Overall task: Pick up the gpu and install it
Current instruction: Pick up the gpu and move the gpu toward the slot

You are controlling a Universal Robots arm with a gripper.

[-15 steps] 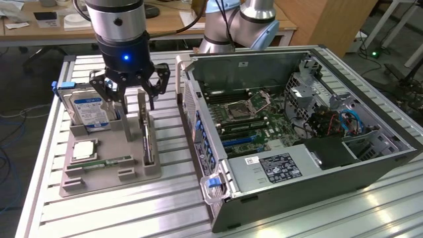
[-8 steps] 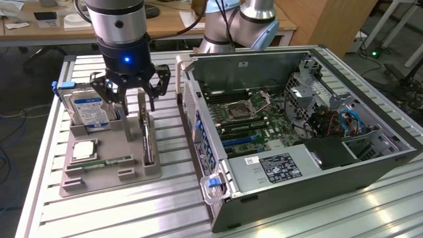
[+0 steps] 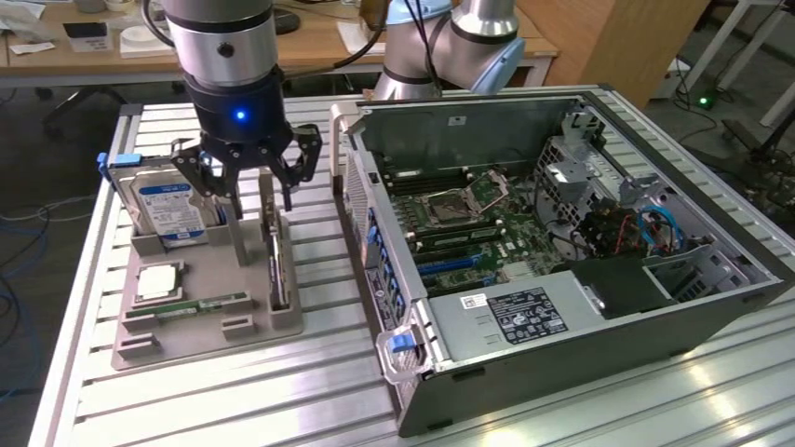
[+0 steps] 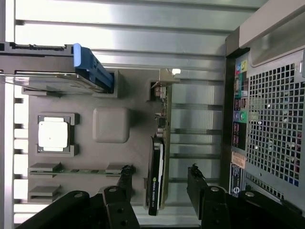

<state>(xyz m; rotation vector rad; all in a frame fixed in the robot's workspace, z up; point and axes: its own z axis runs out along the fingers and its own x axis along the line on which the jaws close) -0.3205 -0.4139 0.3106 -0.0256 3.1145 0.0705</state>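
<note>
The gpu (image 3: 276, 265) is a thin dark card standing on its long edge in a slot of the grey parts tray (image 3: 211, 331), its silvery bracket end toward the back. My gripper (image 3: 252, 200) hangs open just above it, one finger on each side of the card's top edge and not touching it. In the wrist view the gpu (image 4: 157, 162) shows edge-on, lying between the two black fingertips (image 4: 125, 175), with my gripper (image 4: 159, 179) centred over its black end.
On the same tray stand a silver hard drive (image 3: 174, 209) with a blue-white label, a square processor (image 3: 162, 279) and a green memory stick (image 3: 199, 305). The open computer case (image 3: 559, 251) lies on its side at the exterior view's right, motherboard exposed. Both rest on a slatted metal table (image 3: 249, 400).
</note>
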